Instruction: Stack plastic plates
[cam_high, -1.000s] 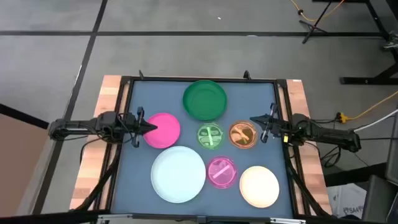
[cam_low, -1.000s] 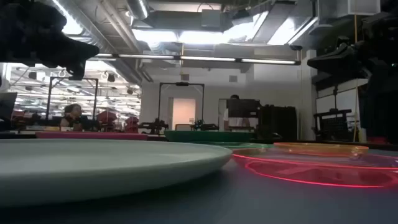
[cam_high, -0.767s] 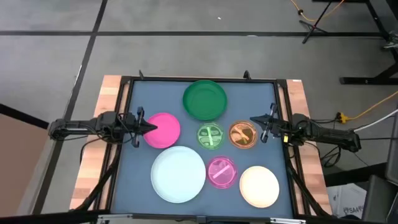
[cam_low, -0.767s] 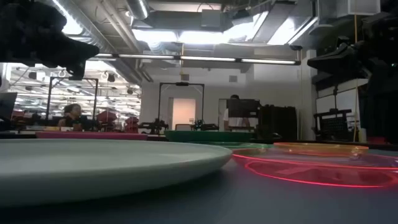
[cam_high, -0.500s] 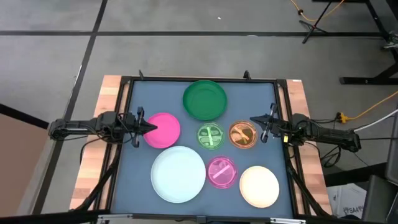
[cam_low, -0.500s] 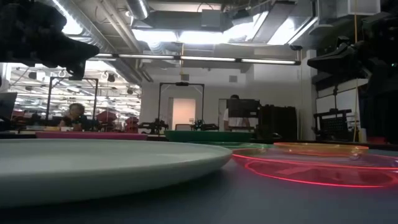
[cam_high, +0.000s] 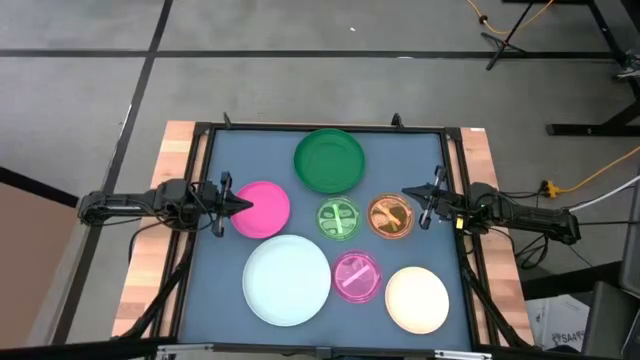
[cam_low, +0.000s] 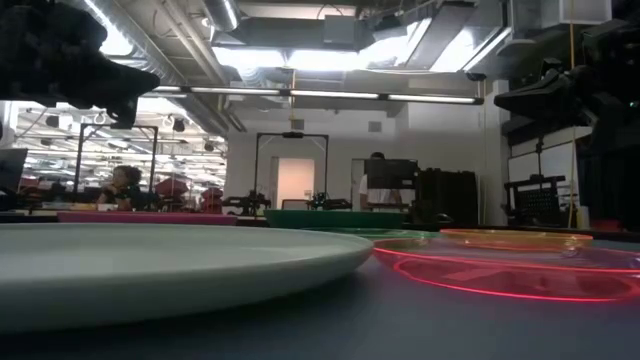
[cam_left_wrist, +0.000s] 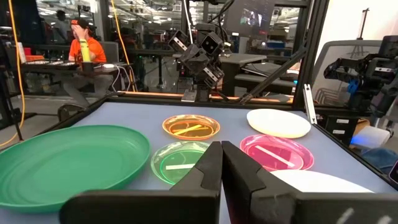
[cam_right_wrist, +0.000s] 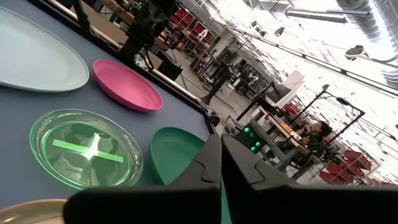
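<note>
Seven round plates lie flat and apart on the blue-grey mat: dark green (cam_high: 329, 160) at the far side, pink (cam_high: 262, 208) at the left, small translucent green (cam_high: 338, 219), small orange (cam_high: 390, 216), large white (cam_high: 287, 280), small translucent pink (cam_high: 356, 277) and cream (cam_high: 417, 299) at the near side. My left gripper (cam_high: 244, 205) hovers shut at the pink plate's left edge, raised above the table. My right gripper (cam_high: 408, 192) is shut just right of the orange plate. In the left wrist view the fingers (cam_left_wrist: 221, 163) are closed, as they are in the right wrist view (cam_right_wrist: 221, 155).
A dark frame rail (cam_high: 320, 128) and wooden boards (cam_high: 150, 250) border the mat. Bare mat lies between the plates and along the far corners. People sit in the room beyond the table (cam_left_wrist: 83, 46).
</note>
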